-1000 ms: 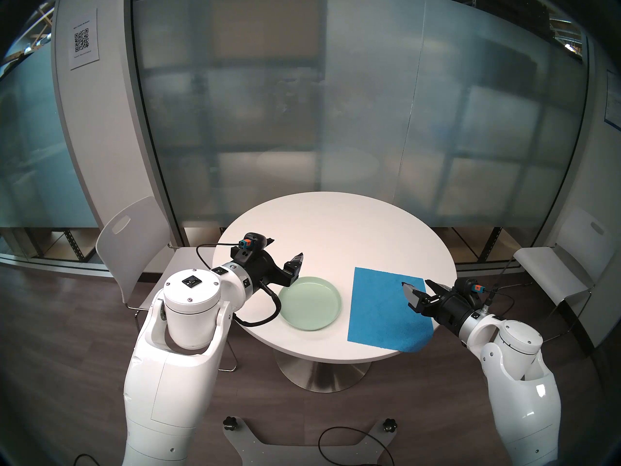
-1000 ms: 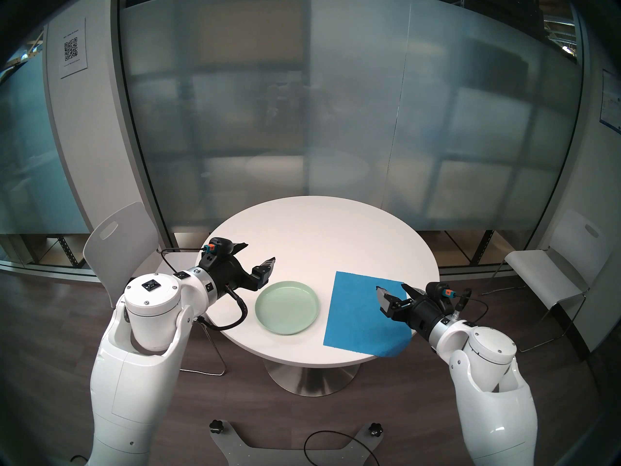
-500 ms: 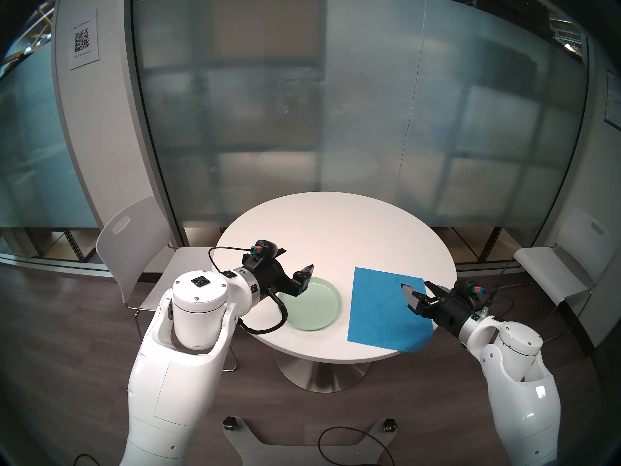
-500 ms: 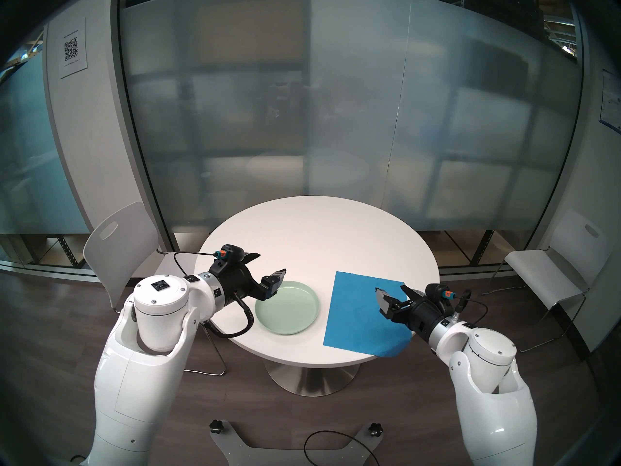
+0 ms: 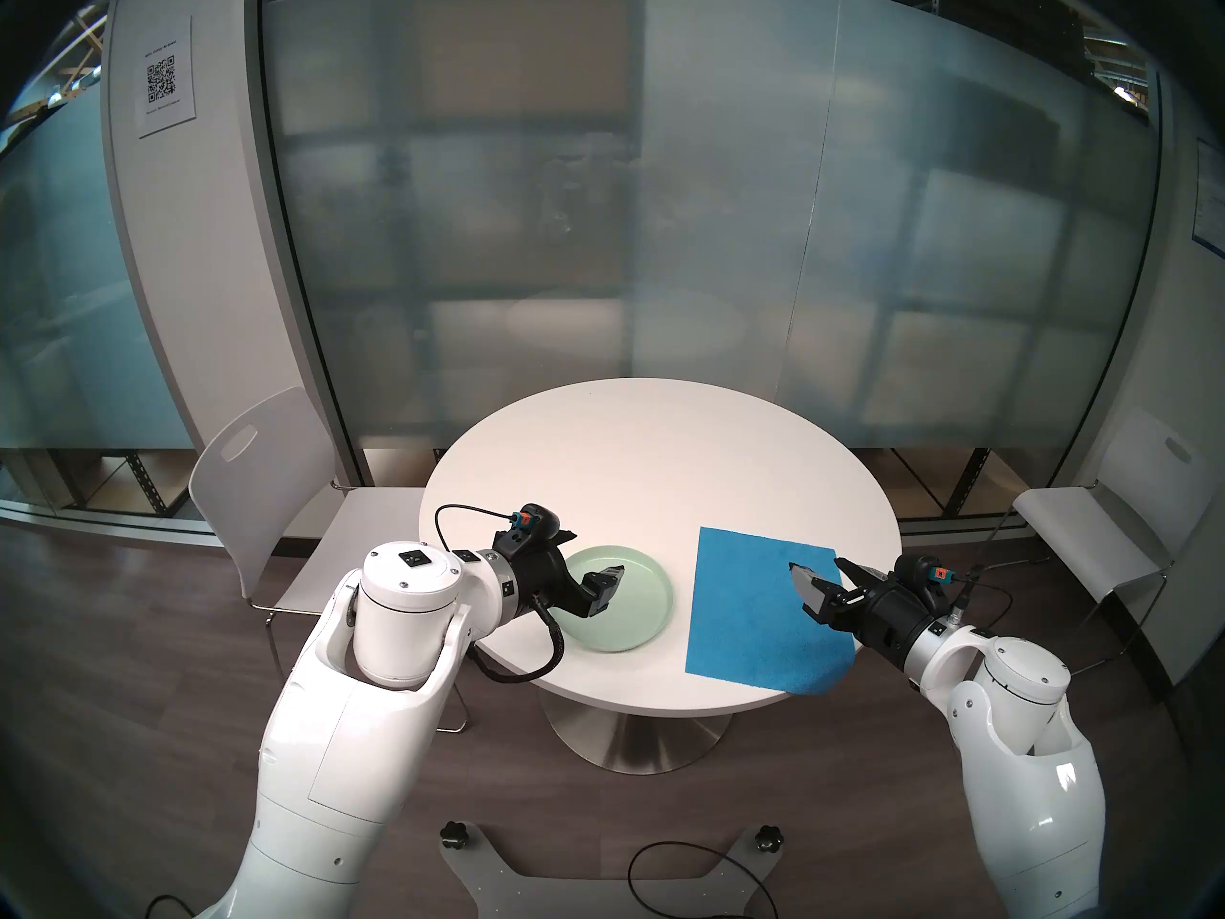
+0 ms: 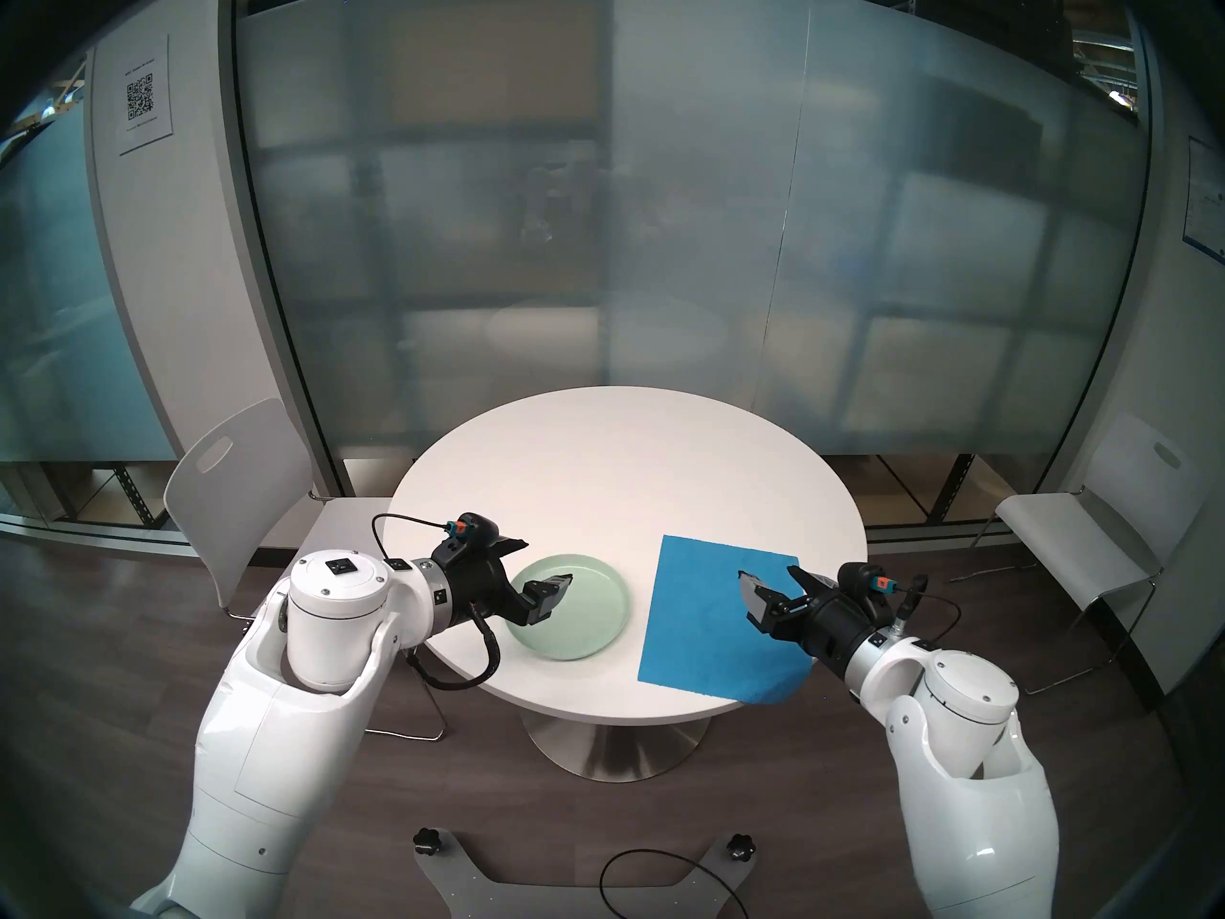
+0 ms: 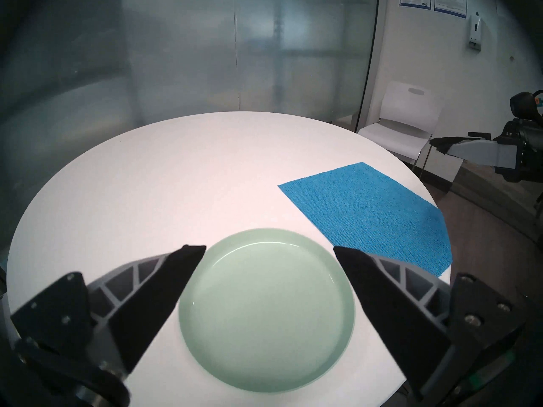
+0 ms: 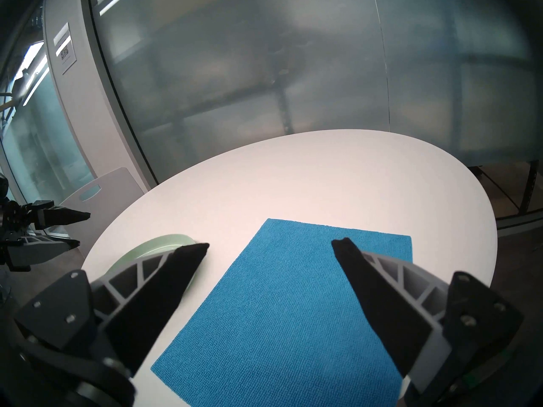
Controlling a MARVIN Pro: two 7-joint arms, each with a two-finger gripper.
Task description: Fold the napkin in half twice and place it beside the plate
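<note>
Bright blue square terry napkin (image 5: pixel 762 606) lies flat, unfolded, on round white table (image 5: pixel 663 447), one near corner drooping over edge. Round pale mint-green plate (image 5: pixel 636 606) sits just beside it. Left gripper (image 7: pixel 269 247) hovers above plate, fingers spread wide, empty. Right gripper (image 8: pixel 270 243) hangs over napkin, fingers likewise apart, holding nothing.

A round white table (image 5: pixel 656 447) — white chairs (image 5: pixel 265 473) either side.
</note>
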